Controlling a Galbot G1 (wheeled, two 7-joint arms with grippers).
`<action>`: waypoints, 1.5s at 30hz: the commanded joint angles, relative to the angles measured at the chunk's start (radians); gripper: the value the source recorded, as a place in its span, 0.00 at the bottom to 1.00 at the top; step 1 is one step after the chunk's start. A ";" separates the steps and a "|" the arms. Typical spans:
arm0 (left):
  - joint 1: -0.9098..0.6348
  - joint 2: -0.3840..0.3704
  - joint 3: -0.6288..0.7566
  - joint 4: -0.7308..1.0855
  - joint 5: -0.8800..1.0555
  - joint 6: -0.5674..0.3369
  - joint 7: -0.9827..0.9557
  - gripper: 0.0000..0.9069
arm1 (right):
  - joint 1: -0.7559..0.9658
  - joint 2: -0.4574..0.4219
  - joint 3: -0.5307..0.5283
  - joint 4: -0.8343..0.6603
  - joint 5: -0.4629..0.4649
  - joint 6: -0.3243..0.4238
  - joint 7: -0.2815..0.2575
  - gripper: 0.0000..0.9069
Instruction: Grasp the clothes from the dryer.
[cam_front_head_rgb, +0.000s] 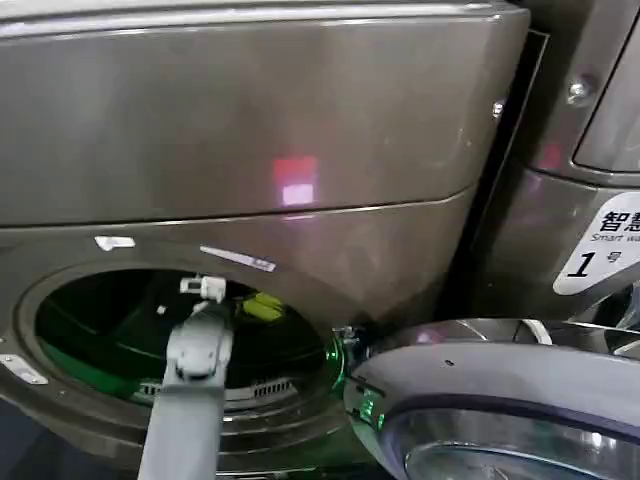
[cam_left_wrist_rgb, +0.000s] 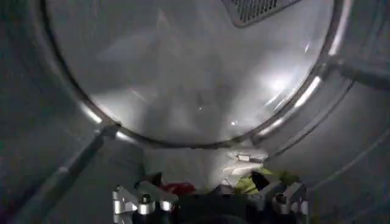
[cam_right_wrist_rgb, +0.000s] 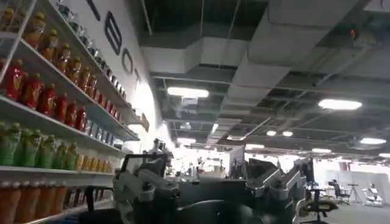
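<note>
Dryer (cam_front_head_rgb: 300, 130): large, dark bronze-grey, smooth sheet metal with a dull sheen; round porthole, inside dark with a green glow.
Door (cam_front_head_rgb: 500, 400): round, grey-rimmed glass, swung open at the robot's right; white "1" sticker (cam_front_head_rgb: 598, 250) above it.
Drum (cam_left_wrist_rgb: 195, 67): brushed metal, curved wall with raised ribs, perforated vent at the back.
Clothes (cam_left_wrist_rgb: 244, 173): soft crumpled bundle on the drum floor, white piece with red marks (cam_left_wrist_rgb: 177, 187), yellow-green fabric beside.
Left hand (cam_left_wrist_rgb: 210, 198): reached in through the porthole, fingers (cam_left_wrist_rgb: 137, 199) spread apart, bundle lying between them.
Right hand (cam_right_wrist_rgb: 210, 189): away from the dryer, pointing up into the room, fingers apart, gripping nothing.
Shelves (cam_right_wrist_rgb: 55, 115): rows of bottled drinks, red, green and orange.
</note>
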 joint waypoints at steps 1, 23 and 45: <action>-0.087 0.014 -0.072 0.100 0.812 -0.506 0.572 1.00 | -0.004 0.009 0.000 0.004 -0.001 0.001 -0.001 1.00; -0.244 0.044 -0.114 0.299 0.806 -0.865 1.016 1.00 | 0.000 0.018 -0.003 0.009 -0.006 0.004 -0.001 1.00; -0.301 0.055 -0.163 0.518 0.665 -0.705 0.972 1.00 | 0.004 0.023 -0.015 0.004 -0.019 0.013 -0.002 1.00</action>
